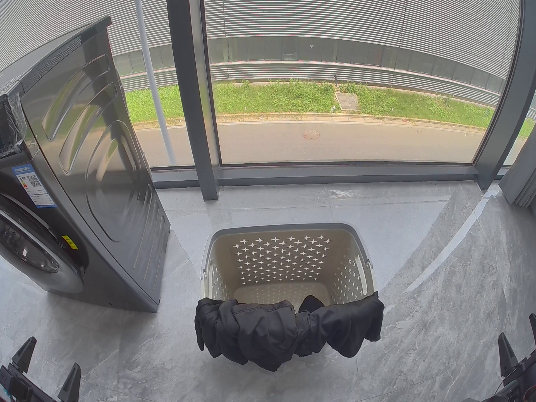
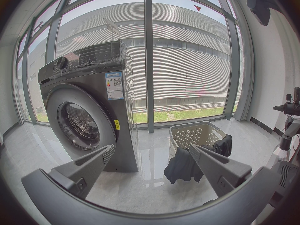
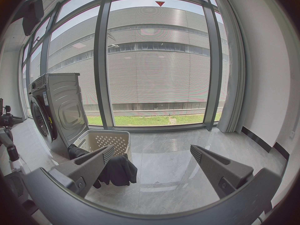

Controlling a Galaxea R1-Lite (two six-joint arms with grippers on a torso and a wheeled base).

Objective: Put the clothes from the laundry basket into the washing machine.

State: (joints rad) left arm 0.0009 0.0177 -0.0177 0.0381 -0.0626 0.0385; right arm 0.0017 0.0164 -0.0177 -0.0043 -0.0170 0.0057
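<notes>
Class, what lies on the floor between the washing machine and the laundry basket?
Only bare floor separates the washing machine and the basket, as the head view shows.

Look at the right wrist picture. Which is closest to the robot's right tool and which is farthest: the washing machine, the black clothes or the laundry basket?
From the right tool:
1. black clothes, draped over the near rim of the laundry basket.
2. laundry basket, right behind the clothes.
3. washing machine, beyond the basket, farthest off.
</notes>
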